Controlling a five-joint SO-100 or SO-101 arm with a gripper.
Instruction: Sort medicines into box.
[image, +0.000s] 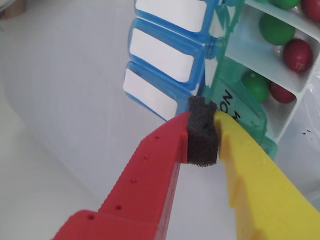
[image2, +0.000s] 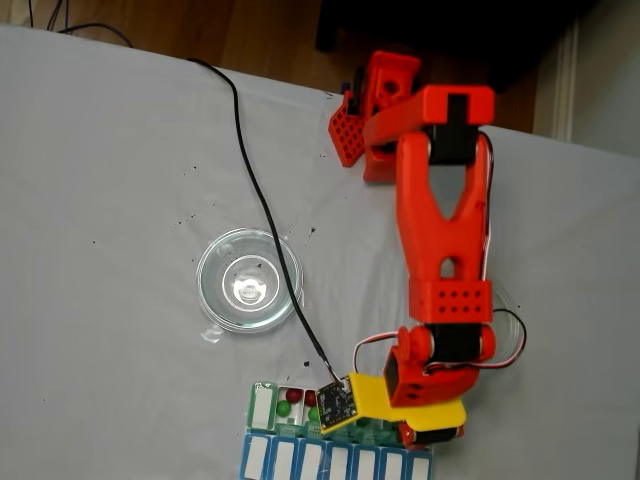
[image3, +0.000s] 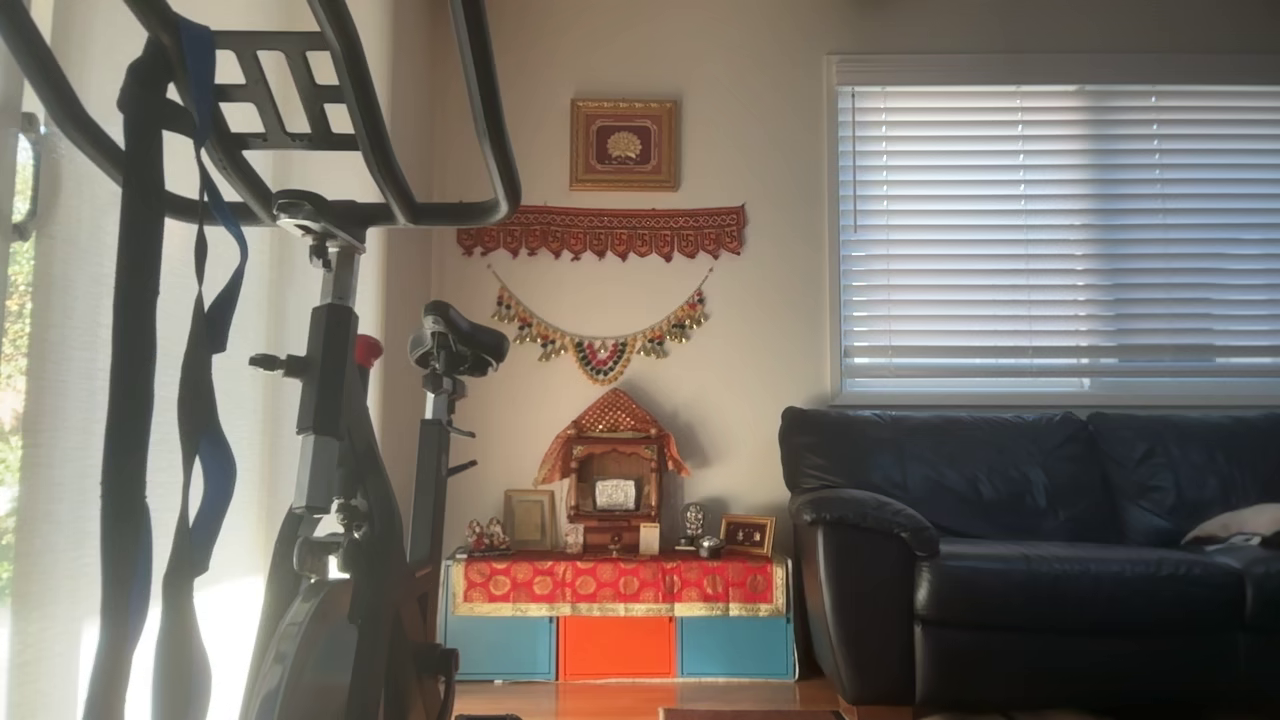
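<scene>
Medicines, red (image: 298, 54) and green (image: 276, 29) balls, sit in the open compartments of the green-and-white box (image: 252, 117), which lies at the near edge of the table (image2: 120, 200) in the fixed view, just beside the blue-and-white row (image: 162, 55). The gripper (image: 209, 131) has its red finger (image: 150, 170) and yellow finger (image: 255, 175) drawn narrow, nothing but a black foam pad (image: 202, 132) between them, its tip at a translucent green lid (image: 235, 107) lettered "MON". In the wrist view each of three compartments holds a green ball and a red one. In the fixed view the red arm (image2: 440, 220) reaches down over the box, with a clear glass dish (image2: 248, 280) well apart to its left and a black cable (image2: 262, 200) running past it. The other view shows an exercise bike (image3: 340, 420) and a dark sofa (image3: 1040, 550).
</scene>
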